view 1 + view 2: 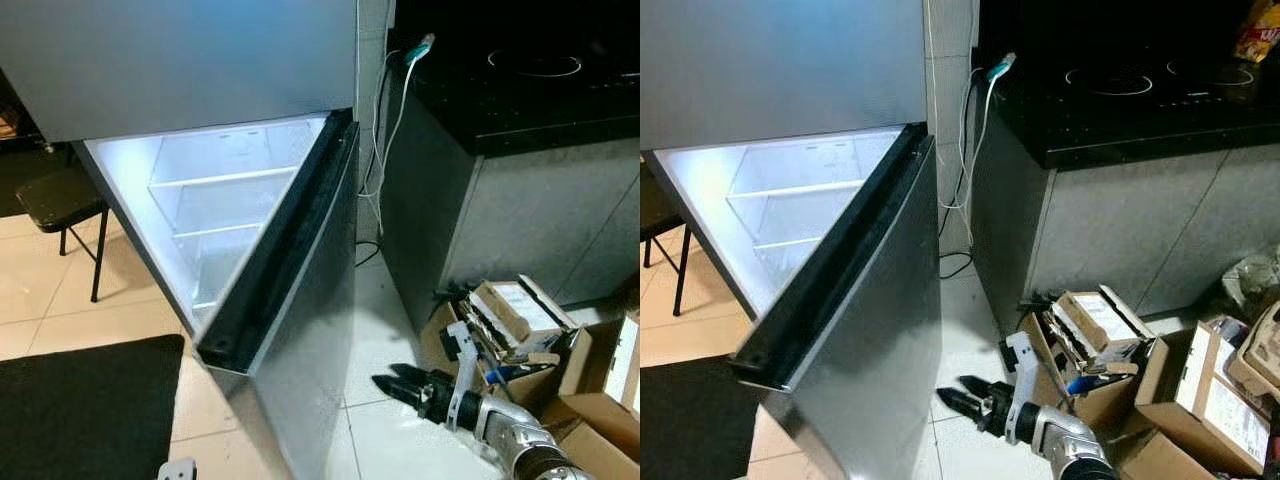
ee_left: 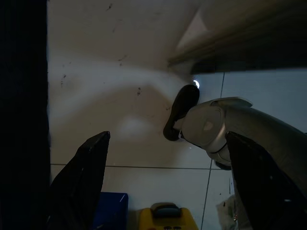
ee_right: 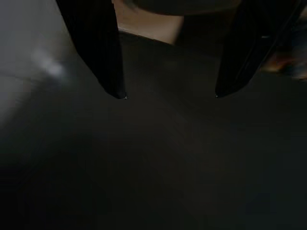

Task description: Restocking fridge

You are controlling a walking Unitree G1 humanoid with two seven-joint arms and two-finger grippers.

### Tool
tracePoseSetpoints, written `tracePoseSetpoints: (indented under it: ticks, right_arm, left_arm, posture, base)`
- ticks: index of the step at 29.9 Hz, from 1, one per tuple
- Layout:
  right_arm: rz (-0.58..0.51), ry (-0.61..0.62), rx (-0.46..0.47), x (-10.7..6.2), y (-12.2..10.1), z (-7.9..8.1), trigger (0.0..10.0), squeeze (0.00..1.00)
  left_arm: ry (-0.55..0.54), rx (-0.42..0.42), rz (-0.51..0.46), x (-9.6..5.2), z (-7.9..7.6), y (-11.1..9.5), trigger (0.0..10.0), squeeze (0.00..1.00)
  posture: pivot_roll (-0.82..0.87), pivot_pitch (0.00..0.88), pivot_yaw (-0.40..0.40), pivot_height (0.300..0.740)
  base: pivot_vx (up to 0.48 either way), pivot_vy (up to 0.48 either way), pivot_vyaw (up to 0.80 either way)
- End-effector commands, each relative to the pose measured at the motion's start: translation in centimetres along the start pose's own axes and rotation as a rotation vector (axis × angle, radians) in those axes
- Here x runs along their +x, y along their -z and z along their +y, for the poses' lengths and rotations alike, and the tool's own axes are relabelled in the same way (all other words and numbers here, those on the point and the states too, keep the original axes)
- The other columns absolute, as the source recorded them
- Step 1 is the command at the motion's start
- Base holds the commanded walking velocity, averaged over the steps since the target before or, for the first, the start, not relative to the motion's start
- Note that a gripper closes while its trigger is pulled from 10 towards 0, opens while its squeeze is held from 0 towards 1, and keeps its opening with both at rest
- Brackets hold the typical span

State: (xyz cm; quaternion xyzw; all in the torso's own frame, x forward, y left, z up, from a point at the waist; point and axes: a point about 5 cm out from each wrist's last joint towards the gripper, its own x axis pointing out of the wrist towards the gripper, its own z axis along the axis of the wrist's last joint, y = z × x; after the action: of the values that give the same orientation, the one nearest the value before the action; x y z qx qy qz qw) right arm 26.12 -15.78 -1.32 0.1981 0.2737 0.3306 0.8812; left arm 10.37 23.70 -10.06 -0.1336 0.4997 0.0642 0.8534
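i stand in a home kitchen: open fridge with lit white shelves, black induction hob set in a dark bench, pale tiled floor, opened cardboard boxes beside it, small black stool.

open cardboard boxes sit beside a black-topped counter, with what looks like a stool opposite.

Dim room — bright fridge glow
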Motion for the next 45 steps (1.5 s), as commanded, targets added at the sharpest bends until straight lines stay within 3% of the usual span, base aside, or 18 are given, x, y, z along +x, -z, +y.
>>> tracePoseSetpoints:
  ticks: [1,3,7,10,17,24,31,45]
  right_arm:
    - [0.024,0.069,0.013,-0.3,0.7,-0.4,10.0,0.00]
    - [0.074,0.222,0.020,-1.5,2.1,-1.6,10.0,0.00]
    - [0.151,0.350,0.021,-2.9,4.0,-2.5,10.0,0.00]
    - [0.318,0.514,-0.017,-5.3,7.3,-3.2,10.0,0.00]
    - [0.449,0.641,0.001,-8.2,11.0,-3.4,10.0,0.00]
    - [0.495,0.689,0.027,-9.6,12.8,-3.1,10.0,0.00]
    - [0.468,0.694,0.029,-9.2,12.4,-3.1,10.0,0.00]
    - [0.334,0.636,-0.014,-6.8,8.9,-3.6,10.0,0.00]
  left_arm:
    - [0.006,0.008,0.021,0.0,-0.3,0.5,10.0,0.00]
    - [0.006,0.011,0.023,0.0,-0.3,0.5,10.0,0.00]
    - [0.006,0.012,0.023,0.1,-0.4,0.6,10.0,0.00]
    - [0.006,0.015,0.025,0.1,-0.5,0.5,10.0,0.00]
    - [0.005,0.017,0.024,0.1,-0.5,0.5,10.0,0.00]
    - [0.003,0.020,0.028,0.1,-0.5,0.5,10.0,0.00]
    - [0.006,0.023,0.029,0.1,-0.6,0.5,10.0,0.00]
    - [0.009,0.025,0.032,0.2,-0.7,0.6,10.0,0.00]
  posture:
    - [-0.05,0.000,-0.002,0.740]
    - [-0.05,0.000,-0.003,0.740]
    - [-0.05,0.000,-0.003,0.740]
    - [-0.05,0.000,-0.002,0.740]
    - [-0.05,0.000,0.001,0.740]
    - [-0.05,0.000,0.003,0.740]
    - [-0.05,0.000,0.005,0.740]
    - [-0.06,0.000,0.001,0.740]
  base:
    - [0.000,0.000,0.00]
    - [0.000,0.000,0.00]
    - [0.000,0.000,0.00]
    - [0.000,0.000,0.49]
    - [0.000,0.000,0.74]
    - [0.000,0.000,0.74]
    - [0.000,0.000,0.74]
    - [0.000,0.000,0.74]
